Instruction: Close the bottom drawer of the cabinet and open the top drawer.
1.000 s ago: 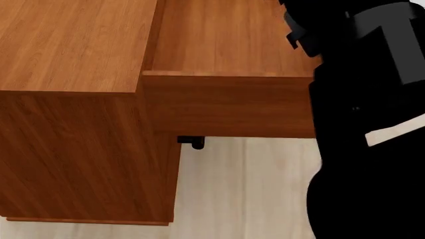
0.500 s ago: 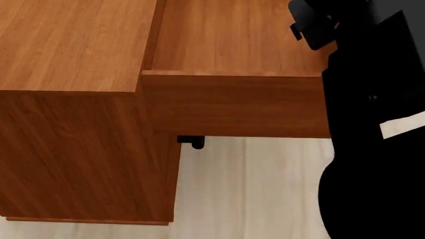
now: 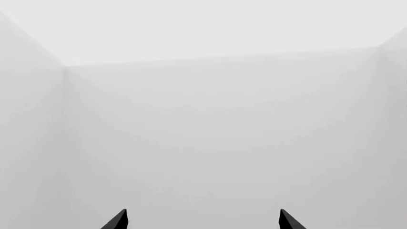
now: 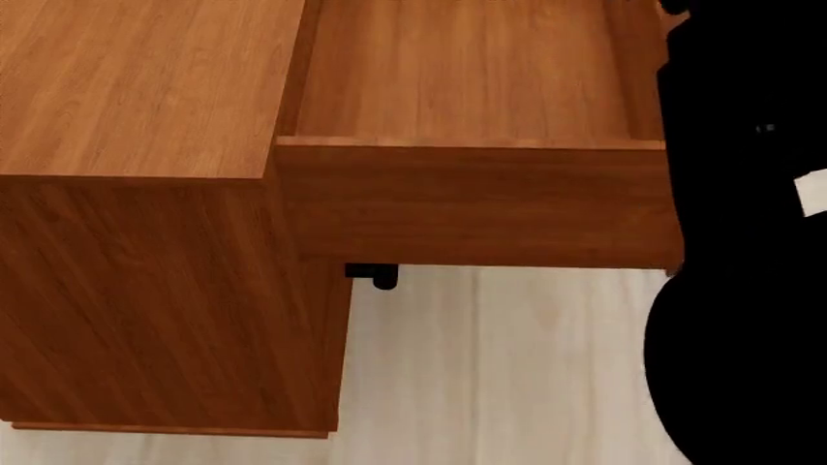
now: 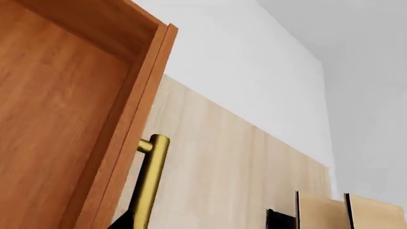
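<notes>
Top drawer (image 4: 466, 87) hanging well out of the cabinet (image 4: 130, 97), brass handle (image 5: 149, 181) just beside the right wrist.

Left gripper (image 3: 202, 220) spread wide, holding nothing, pointed at blank wall with loads of room. Can't tell the right gripper's state, not clearly made out. Bottom drawer hidden beneath the top one, so no telling if shut. Right arm (image 4: 750, 242) tight against the drawer's front corner. Could easily clip that edge or shove the drawer back in by swinging sideways. Better backing off over the open floor, away from the cabinet.
</notes>
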Motion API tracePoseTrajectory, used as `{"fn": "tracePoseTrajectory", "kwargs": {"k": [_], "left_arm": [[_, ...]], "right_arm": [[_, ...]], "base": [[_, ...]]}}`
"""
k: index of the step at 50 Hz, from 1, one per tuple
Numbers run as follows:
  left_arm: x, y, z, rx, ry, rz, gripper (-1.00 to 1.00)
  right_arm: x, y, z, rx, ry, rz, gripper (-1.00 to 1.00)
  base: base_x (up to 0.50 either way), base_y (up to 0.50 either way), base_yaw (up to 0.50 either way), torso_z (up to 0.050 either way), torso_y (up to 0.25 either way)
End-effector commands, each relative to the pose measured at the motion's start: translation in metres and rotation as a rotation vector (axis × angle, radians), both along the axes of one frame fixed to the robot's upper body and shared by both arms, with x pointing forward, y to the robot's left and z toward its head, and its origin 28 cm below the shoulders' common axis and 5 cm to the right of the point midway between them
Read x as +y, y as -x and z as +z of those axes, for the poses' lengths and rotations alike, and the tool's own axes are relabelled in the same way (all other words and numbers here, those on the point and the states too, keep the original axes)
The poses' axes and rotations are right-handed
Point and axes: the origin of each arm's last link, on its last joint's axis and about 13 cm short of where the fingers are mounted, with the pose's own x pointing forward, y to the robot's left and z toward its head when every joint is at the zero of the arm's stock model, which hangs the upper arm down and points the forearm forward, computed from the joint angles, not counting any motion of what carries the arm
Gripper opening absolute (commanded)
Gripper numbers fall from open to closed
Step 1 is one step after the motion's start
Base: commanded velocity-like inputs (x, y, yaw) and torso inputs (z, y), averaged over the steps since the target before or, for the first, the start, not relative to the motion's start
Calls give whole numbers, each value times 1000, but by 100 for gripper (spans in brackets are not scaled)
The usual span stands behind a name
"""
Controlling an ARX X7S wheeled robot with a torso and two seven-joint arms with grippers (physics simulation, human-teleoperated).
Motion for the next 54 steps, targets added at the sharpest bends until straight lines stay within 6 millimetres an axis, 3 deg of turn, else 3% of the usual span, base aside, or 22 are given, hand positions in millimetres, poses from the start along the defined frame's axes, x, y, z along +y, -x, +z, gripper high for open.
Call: {"fn": "tracePoseTrajectory", "kwargs": {"k": [1,12,25,43,54], "left_arm": [[1,5,4,-14,1,-2,100],[0,8,7,-23,-5,-5,100],[-3,9,11,-29,-14,-10,100],[-8,14,18,-44,-32,-24,100],[-8,15,20,-49,-33,-24,100]], "right_arm": [[-7,17,29,-78,120,-90,100],[-15,29,44,-124,73,-96,100],[-38,44,57,-192,-28,-94,100],[-73,90,50,-246,-77,-184,100],[-86,104,43,-260,-111,-204,100]], "base": [[0,0,0,0,0],[0,0,0,0,0],[0,0,0,0,0],[0,0,0,0,0],[0,0,0,0,0]]}}
